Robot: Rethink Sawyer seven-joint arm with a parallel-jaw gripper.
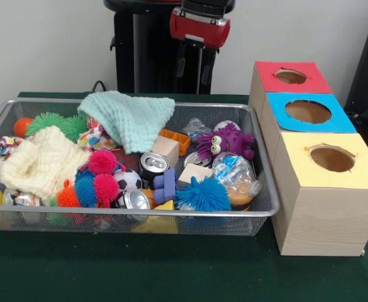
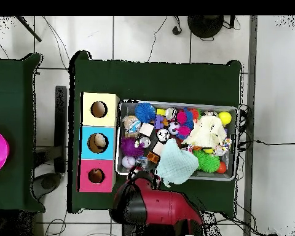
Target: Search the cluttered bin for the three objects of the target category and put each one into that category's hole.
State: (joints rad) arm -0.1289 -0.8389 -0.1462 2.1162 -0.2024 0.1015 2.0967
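Observation:
The wire mesh bin (image 1: 171, 214) sits on the green table, full of clutter; it also shows in the overhead view (image 2: 231, 110). A purple plush with big eyes (image 1: 224, 143) lies at the bin's right end, nearest the boxes (image 2: 133, 147). No tan-brown plush or orange tiger shows; they are hidden or out of view. The red-surrounded hole (image 1: 290, 76) tops the far box (image 2: 96, 176). My gripper (image 1: 195, 63) hangs drawn back above the bin's far rim (image 2: 144, 179), holding nothing that I can see. It is open.
In the bin: a mint cloth (image 1: 130, 116), a cream knitted cloth (image 1: 42, 160), spiky balls (image 1: 202, 194), cans (image 1: 152, 165), a small football (image 1: 128, 179), a plastic bottle (image 1: 237, 179). Blue-topped (image 1: 307, 112) and yellow-topped (image 1: 332, 158) boxes stand beside the red one.

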